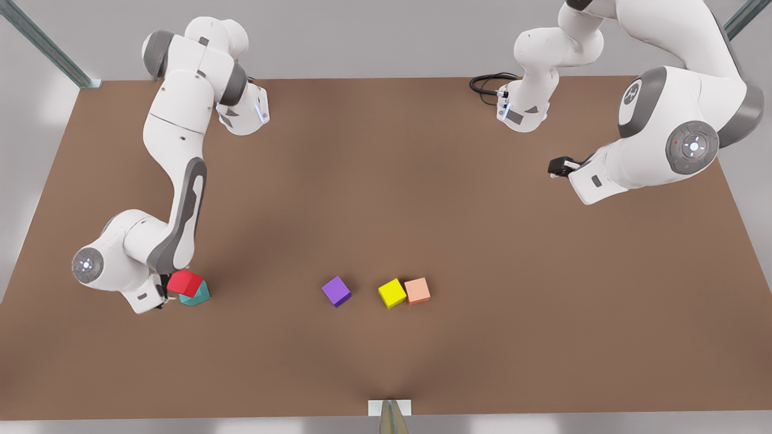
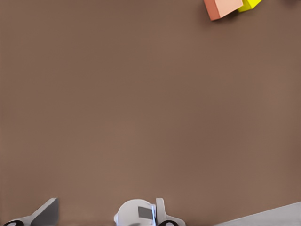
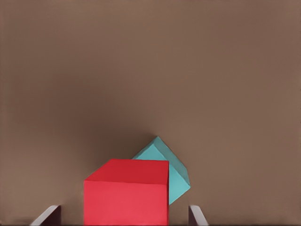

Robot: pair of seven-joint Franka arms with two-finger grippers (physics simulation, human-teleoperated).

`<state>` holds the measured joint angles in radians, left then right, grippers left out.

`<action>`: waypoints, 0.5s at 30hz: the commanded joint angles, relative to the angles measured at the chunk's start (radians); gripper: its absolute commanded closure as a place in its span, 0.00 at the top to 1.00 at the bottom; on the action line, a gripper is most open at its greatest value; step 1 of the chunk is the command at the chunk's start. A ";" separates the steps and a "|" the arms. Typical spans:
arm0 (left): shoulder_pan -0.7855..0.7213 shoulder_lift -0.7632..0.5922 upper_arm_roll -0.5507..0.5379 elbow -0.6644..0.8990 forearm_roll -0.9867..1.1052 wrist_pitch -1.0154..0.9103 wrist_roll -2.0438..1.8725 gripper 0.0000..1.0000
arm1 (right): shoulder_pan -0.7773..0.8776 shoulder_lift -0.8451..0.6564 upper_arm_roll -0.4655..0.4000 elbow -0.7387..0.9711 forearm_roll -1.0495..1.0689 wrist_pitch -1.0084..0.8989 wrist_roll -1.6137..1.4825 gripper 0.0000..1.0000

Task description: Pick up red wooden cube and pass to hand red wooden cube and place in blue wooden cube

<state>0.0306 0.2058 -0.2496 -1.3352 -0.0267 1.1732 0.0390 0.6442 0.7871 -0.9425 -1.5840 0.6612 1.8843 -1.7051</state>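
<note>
We see the right gripper [image 1: 161, 293] with jaws spread around the red wooden cube [image 1: 184, 282], which sits on the blue wooden cube [image 1: 196, 294]. Placement looks done, retreat left. The left gripper [image 1: 558, 167] waits well apart; we cannot tell its jaws.

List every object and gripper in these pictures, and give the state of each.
red wooden cube: atop the blue wooden cube, ungripped
blue wooden cube: on the table, under the red one
purple cube: lying alone
yellow cube: touching the salmon cube
right gripper: open, straddling the red cube
left gripper: waiting far off
</note>
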 commanded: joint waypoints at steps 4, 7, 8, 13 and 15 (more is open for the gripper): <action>0.005 0.001 0.000 -0.002 0.002 -0.009 -0.019 1.00 | 0.020 -0.092 -0.039 0.064 0.000 -0.341 0.269 1.00; 0.002 0.003 0.000 -0.001 0.005 0.005 -0.021 1.00 | 0.008 -0.081 -0.038 0.174 0.051 -0.591 0.797 1.00; 0.000 0.003 -0.002 -0.002 0.007 0.068 -0.021 1.00 | 0.006 -0.068 -0.033 0.154 0.052 -0.634 0.991 1.00; -0.012 0.006 -0.002 -0.012 0.008 0.174 -0.083 1.00 | -0.363 -0.176 0.637 0.340 -0.512 -0.571 1.689 1.00; -0.012 0.006 -0.002 -0.012 0.008 0.169 -0.083 1.00 | -0.547 -0.408 0.873 0.228 -0.654 -0.513 1.828 1.00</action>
<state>0.0182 0.2127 -0.2508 -1.3469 -0.0195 1.2959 0.0072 0.1697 0.4392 -0.1719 -1.3379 0.2673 1.3705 -1.0611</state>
